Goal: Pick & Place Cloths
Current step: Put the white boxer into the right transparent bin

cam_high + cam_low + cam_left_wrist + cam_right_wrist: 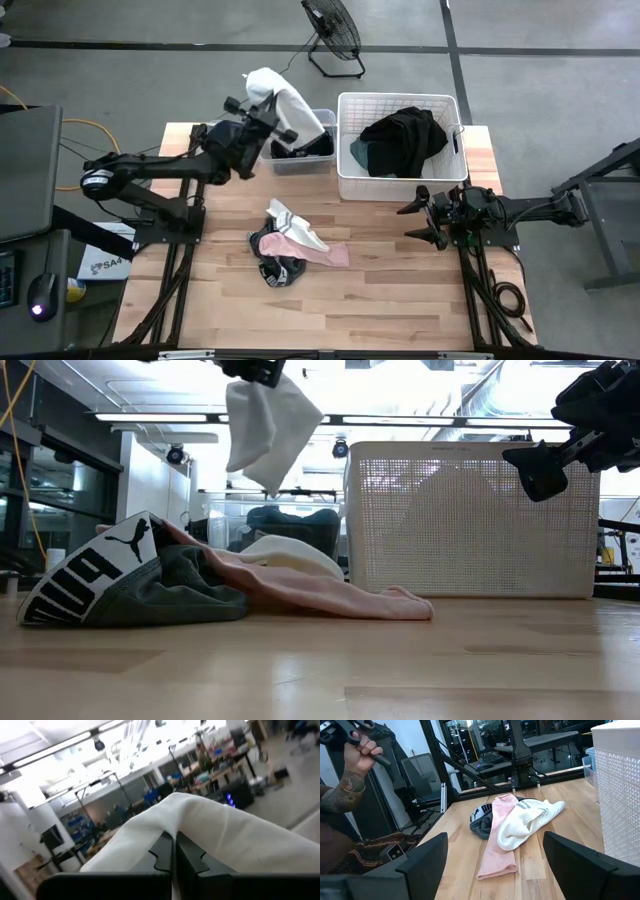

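Left gripper (268, 106) clamped on a white cloth (292, 112), raised just beside the white basket (400, 180), over the clear bin (300, 160) next to it. Cloth hanging loose, well above the tabletop (400, 290). Right gripper (425, 214) hovering near the basket's front, fingers spread, nothing between them. Near the basket, on the table: pink cloth (330, 256), white cloth pile (295, 228), dark waistband garment (110, 582). Inside the basket: black cloth (405, 138), perhaps a teal one beneath.
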Robot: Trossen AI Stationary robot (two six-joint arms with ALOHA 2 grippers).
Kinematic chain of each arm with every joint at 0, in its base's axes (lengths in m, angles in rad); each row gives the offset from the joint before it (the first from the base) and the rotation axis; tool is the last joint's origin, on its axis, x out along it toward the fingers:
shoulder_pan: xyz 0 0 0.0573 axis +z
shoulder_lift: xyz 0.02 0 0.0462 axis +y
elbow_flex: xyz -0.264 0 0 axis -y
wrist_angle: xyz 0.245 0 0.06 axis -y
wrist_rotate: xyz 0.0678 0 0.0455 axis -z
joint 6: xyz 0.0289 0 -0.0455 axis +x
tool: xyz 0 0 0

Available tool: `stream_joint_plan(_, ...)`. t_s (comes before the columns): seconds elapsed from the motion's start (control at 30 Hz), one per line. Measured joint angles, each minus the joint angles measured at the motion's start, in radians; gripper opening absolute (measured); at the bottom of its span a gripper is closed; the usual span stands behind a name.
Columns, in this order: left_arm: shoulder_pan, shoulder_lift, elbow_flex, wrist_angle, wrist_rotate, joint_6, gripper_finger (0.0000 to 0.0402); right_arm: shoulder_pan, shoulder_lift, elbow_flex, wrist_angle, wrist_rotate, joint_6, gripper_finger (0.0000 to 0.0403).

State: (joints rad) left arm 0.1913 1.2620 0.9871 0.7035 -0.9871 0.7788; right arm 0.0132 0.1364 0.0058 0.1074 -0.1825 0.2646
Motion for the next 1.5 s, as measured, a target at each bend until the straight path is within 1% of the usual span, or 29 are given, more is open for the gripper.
stream_joint_plan(0.07,0.030,0.033,0.000,0.074,0.059,-0.002,0.0000,0.000,0.000,0.000,0.000,0.000,0.000,0.0318)
stream_joint_plan(0.1,0.040,0.048,0.000,0.109,0.070,-0.009,0.0000,0.000,0.000,0.000,0.000,0.000,0.000,0.0318)
stream_joint_plan(0.2,0.065,0.100,0.000,0.184,0.083,-0.062,0.0000,0.000,0.000,0.000,0.000,0.000,0.000,0.0318)
stream_joint_plan(0.3,0.079,0.143,-0.001,0.198,0.083,-0.133,0.0000,0.000,0.000,0.000,0.000,0.000,0.000,0.0318)
stream_joint_plan(0.53,0.077,0.210,-0.001,0.183,0.022,-0.269,0.0000,0.000,0.000,0.000,0.000,0.000,0.000,0.0318)
stream_joint_plan(0.63,0.078,0.229,-0.001,0.139,-0.014,-0.339,0.0000,0.000,0.000,0.000,0.000,0.000,0.000,0.0318)
stream_joint_plan(0.77,0.098,0.231,-0.001,-0.003,-0.023,-0.503,0.0000,0.000,0.000,0.000,0.000,0.000,0.000,0.0318)
stream_joint_plan(0.9,0.138,0.226,-0.001,-0.199,-0.005,-0.691,0.0000,0.000,0.000,0.000,0.000,0.000,0.000,0.0318)
stream_joint_plan(1.0,0.171,0.210,0.000,-0.336,0.078,-0.837,0.0000,0.000,0.000,0.000,0.000,0.000,0.000,0.0318)
stream_joint_plan(1.17,0.229,0.205,0.018,-0.561,0.257,-1.043,0.0000,0.000,0.000,0.000,0.000,0.000,0.000,0.0318)
stream_joint_plan(1.27,0.262,0.205,0.060,-0.689,0.374,-1.111,0.0000,0.000,0.000,0.000,0.000,0.000,0.000,0.0318)
stream_joint_plan(1.5,0.274,0.212,0.143,-0.960,0.447,-1.129,0.0000,0.000,0.000,0.000,0.000,0.000,0.000,0.0318)
